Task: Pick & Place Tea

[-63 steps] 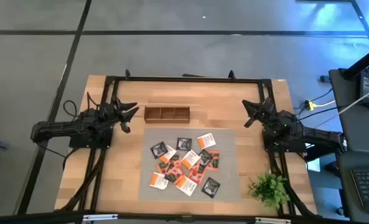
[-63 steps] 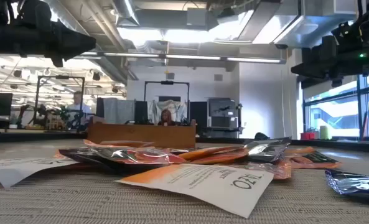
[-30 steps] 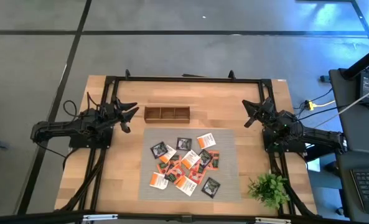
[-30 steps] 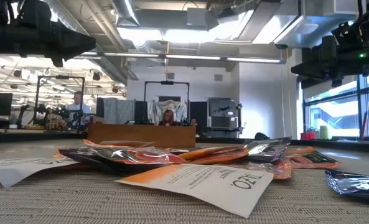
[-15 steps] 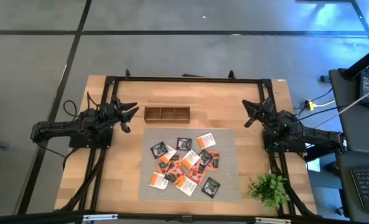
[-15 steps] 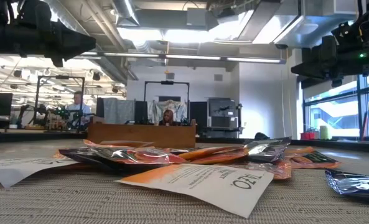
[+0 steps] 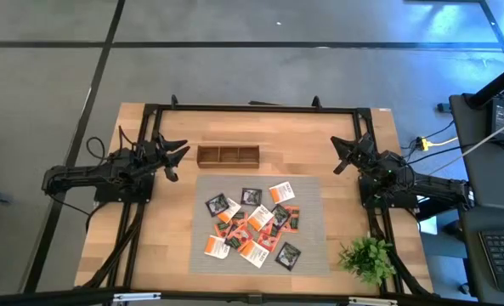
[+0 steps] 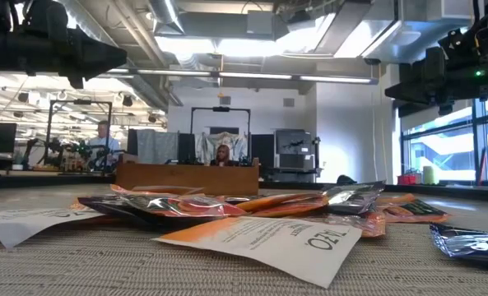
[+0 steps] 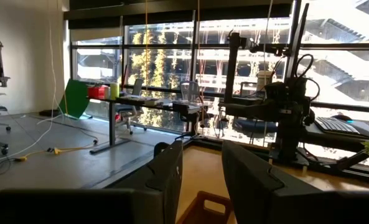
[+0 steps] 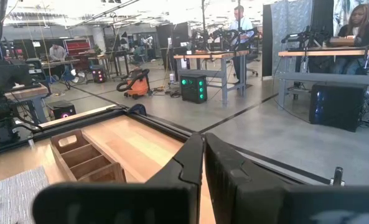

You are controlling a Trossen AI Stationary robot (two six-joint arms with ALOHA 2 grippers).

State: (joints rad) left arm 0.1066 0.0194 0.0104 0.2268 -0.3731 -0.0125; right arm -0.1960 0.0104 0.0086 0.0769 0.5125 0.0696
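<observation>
The worktop (image 7: 150,255) carries a grey mat (image 7: 307,255) with the tea sachets (image 7: 253,225) heaped in its middle, just in front of the wooden tray (image 7: 228,155). No pick has begun, I judge. The left claw (image 7: 177,155) hangs spread at the tray's left; the right claw (image 7: 340,153), pressed together, waits opposite. Next, one must descend onto a sachet.

tea sachets (image 7: 253,223) overlap, lower ones partly hidden; TAZO readable on the nearest.

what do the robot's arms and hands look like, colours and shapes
Both arms are matte black, jointed, with black cables trailing from their bases. The left hand and right hand each end in two flat, tapered dark fingers. No markings are readable.
</observation>
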